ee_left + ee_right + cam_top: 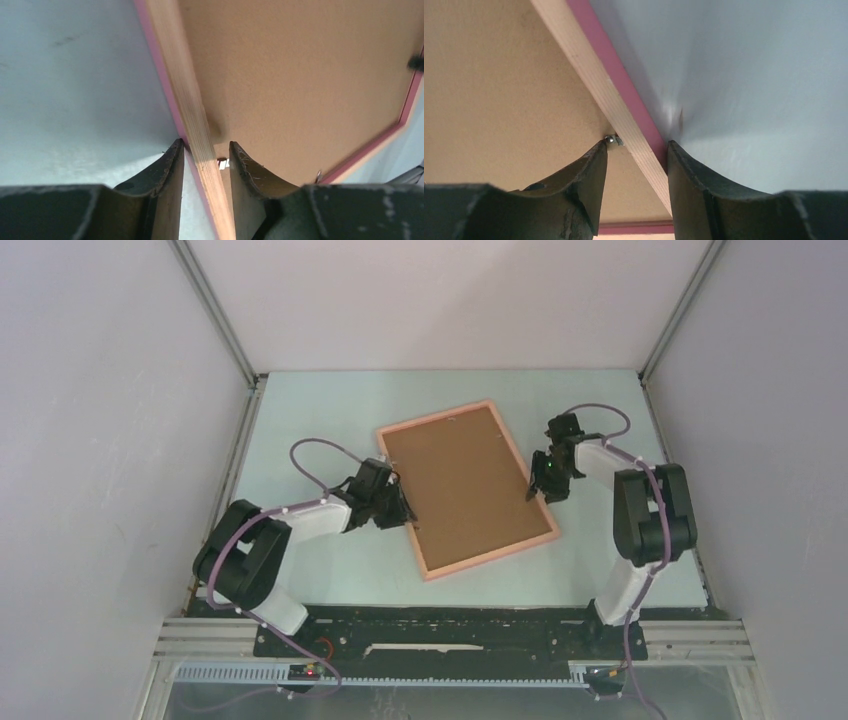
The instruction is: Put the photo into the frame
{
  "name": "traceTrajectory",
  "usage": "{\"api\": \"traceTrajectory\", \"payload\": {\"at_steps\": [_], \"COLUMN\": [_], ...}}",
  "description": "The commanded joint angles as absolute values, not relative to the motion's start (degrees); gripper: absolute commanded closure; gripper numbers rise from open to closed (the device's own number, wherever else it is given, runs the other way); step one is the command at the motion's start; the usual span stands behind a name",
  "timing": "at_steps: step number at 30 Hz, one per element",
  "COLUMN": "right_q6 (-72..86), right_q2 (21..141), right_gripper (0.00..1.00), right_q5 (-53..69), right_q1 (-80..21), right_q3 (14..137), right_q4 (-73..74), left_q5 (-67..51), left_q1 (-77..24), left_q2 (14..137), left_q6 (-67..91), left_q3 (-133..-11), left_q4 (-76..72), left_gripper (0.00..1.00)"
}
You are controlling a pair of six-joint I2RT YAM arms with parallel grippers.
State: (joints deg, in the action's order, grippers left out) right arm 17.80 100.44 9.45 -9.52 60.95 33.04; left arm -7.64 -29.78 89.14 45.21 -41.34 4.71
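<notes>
Pale green table top (330,585) is spread out in front of the two arm bases. On it the frame (490,554) is laid flat, back side up and a bit crooked, and it is filled by a brown board (465,485).

The left gripper (206,145) is placed over the frame's left side bar. That wooden bar is seen running up between the two fingers. Its pink outer edge is touched by the finger (167,172) on the table side. A little white clip is seen between the bar and the other finger. These fingers are not squeezed shut; the bar is gripped between them.

The right gripper (637,144) is placed over the opposite side bar. The pink edge is touched by the finger on the table side, and a tiny shiny metal tab (610,140) is touched by the tip of the finger on the board side. These fingers are parted too, and the bar is not pinched.

Past both sets of fingertips, the brown board is seen reaching the far bars. Farther still, white walls (430,300) are set around the table.
</notes>
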Motion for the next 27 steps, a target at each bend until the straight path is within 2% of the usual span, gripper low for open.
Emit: {"api": "traceTrajectory", "payload": {"at_steps": [1,4,8,11,15,17,21,27], "right_q6": [17.1,15.7,14.3,13.7,12.8,13.9,16.0,17.9], "right_q2": [109.3,115.1,118.7,117.7,112.0,107.8,97.3,87.9], "right_gripper": [0.47,0.46,0.42,0.38,0.34,0.33,0.33,0.33], "right_q5": [20.9,20.6,18.8,12.4,3.7,3.4,12.8,16.2], "right_q1": [-11.6,-11.6,-10.4,-9.2,-7.5,-6.8,-6.4,-5.9], "right_q3": [73.5,83.2,93.1,98.1,101.0,97.7,81.4,62.1], "right_q4": [26.3,29.9,34.6,38.7,45.6,47.4,42.7,36.9], "left_q5": [-23.1,-24.3,-27.9,-32.9,-32.3,-30.2,-23.9,-10.2], "left_q1": [-39.6,-44.2,-47.5,-47.6,-46.6,-44.0,-34.2,-18.7], "left_q2": [92.0,92.0,91.0,89.4,85.1,81.8,77.6,80.6], "left_q6": [52.1,51.9,47.0,44.0,36.2,32.2,28.0,29.8], "left_q3": [-41.7,-43.0,-47.9,-49.2,-50.7,-52.5,-56.1,-61.8], "left_q4": [-1.4,-2.2,-0.5,1.4,9.3,14.4,21.1,27.0], "left_gripper": [0.69,0.65,0.52,0.41,0.35,0.3,0.19,0.17]}}
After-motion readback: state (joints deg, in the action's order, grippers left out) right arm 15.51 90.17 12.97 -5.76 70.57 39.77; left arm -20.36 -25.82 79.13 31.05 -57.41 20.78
